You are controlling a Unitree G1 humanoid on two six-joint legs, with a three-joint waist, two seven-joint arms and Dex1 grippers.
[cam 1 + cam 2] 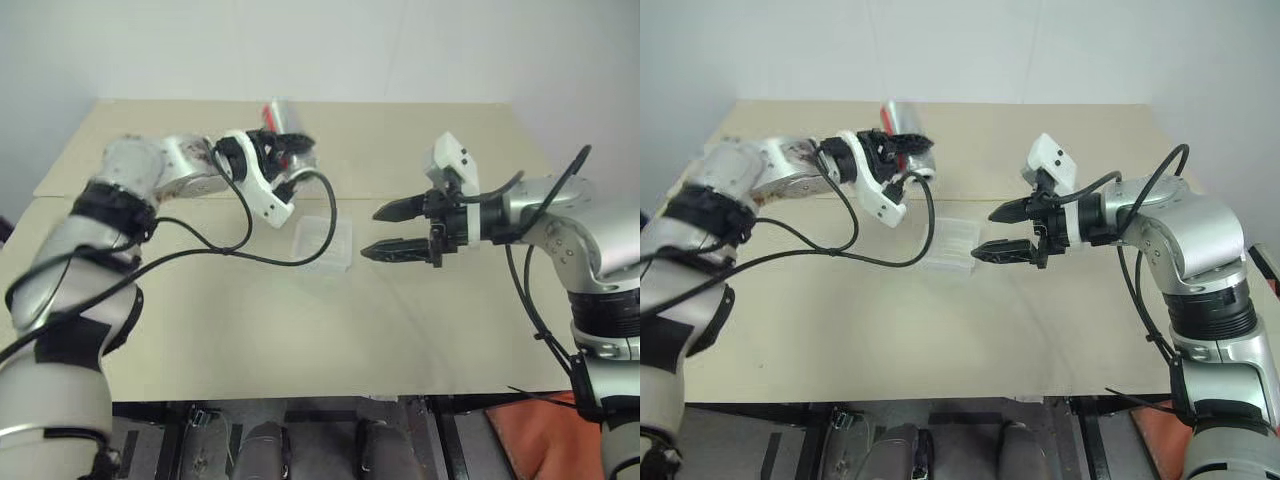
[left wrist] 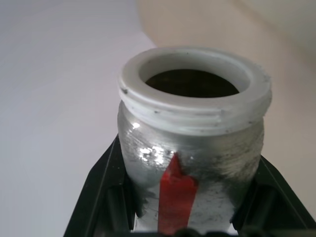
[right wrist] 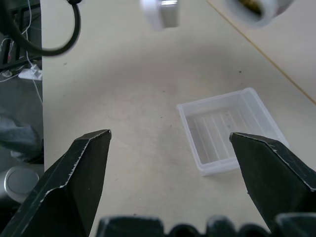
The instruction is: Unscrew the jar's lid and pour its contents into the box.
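My left gripper (image 1: 284, 142) is shut on the jar (image 1: 277, 110), a small silvery jar with a red stripe, held in the air above the far middle of the table. In the left wrist view the jar (image 2: 192, 148) sits between the two black fingers (image 2: 101, 190) with its white-rimmed mouth uncovered and dark inside; no contents can be made out. The lid is out of view. The box (image 1: 322, 243), a shallow clear tray, rests on the table and looks empty (image 3: 227, 129). My right gripper (image 1: 380, 232) hangs open just right of the box, holding nothing.
A black cable (image 1: 240, 240) loops from my left arm down across the beige table (image 1: 300, 330) to the left of the box. A seam crosses the tabletop behind the box. The table's front edge (image 1: 330, 397) is near me.
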